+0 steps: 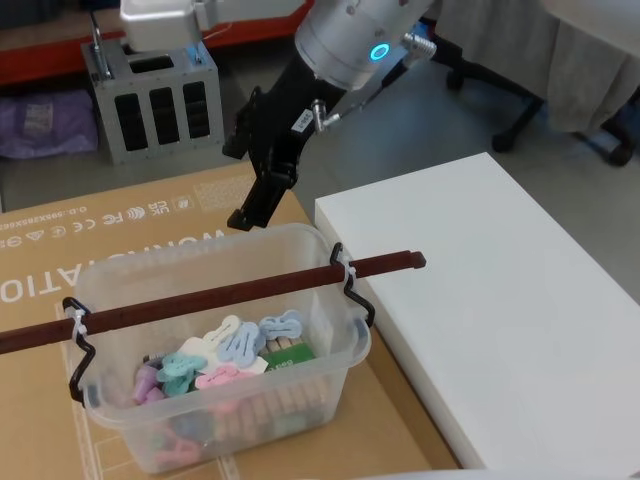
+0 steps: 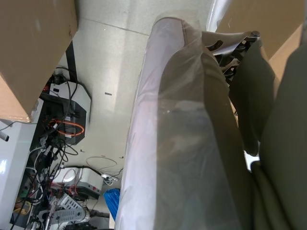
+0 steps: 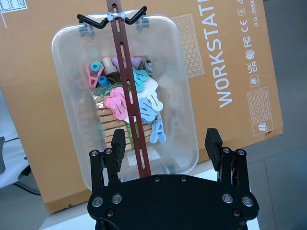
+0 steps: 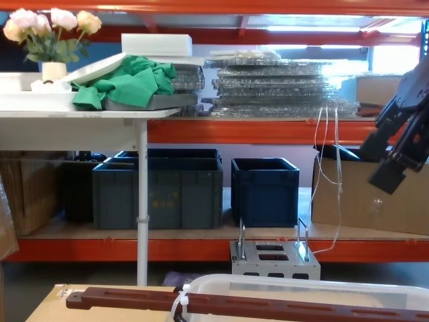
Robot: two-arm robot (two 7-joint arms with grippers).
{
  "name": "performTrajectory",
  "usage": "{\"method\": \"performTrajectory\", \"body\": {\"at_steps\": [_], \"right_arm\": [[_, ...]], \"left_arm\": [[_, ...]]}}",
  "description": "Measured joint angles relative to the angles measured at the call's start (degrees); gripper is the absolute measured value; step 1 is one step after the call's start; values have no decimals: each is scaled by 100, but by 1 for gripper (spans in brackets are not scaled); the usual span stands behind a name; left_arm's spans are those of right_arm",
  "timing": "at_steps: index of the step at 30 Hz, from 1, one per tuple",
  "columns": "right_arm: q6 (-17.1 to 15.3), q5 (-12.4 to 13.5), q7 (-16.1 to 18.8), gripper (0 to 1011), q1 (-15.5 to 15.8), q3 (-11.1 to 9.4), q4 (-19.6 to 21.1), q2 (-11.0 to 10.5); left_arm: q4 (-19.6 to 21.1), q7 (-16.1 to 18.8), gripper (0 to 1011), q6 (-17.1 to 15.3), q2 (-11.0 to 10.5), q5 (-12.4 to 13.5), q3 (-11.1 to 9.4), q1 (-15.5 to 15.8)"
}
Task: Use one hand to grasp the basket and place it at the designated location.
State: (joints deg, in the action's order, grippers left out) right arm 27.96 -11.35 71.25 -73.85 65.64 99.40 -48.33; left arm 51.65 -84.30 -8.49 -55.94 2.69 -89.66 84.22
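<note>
Basket (image 1: pixel 120 425): large translucent white plastic tub, standing upright on a brown printed cardboard box (image 1: pixel 150 210). Its right side is just beside the white worktop (image 1: pixel 480 280).

Handle: long dark red-brown slotted bar (image 1: pixel 220 297) lying across the tub's open top. It is tied with white zip ties (image 1: pixel 345 268) to black wire hooks (image 1: pixel 358 295) clipped over the rim at both short ends. The bar's right end overhangs the worktop edge; its left end runs out of the head view.

Contents: pastel plastic clips (image 1: pixel 240 345) in blue, pink, white and teal, lying over wooden pegs (image 3: pixel 108 124).

Right tool (image 3: pixel 165 141): black, on a silver-grey jointed arm. It hangs over the far rim of the basket, above the bar and apart from it. Fingers (image 3: pixel 118 143) are spread wide and pinch nothing. In the right wrist view the bar lines up between the two fingers.

Chest view: the tool (image 4: pixel 392 157) shows high at the right edge, well above the tub rim (image 4: pixel 301 285) and bar (image 4: pixel 134 297).

Behind: a grey metal box with handles (image 1: pixel 155 100) on the floor, and dark blue crates (image 4: pixel 161 188) on the shelf.
</note>
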Motion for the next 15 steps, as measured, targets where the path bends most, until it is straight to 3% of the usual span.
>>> {"method": "performTrajectory", "body": {"at_steps": [15], "right_arm": [[37, -201, 45, 1001, -21, 319, -196, 365]], "left_arm": [[3, 0, 0, 0, 0, -1, 0, 0]]}}
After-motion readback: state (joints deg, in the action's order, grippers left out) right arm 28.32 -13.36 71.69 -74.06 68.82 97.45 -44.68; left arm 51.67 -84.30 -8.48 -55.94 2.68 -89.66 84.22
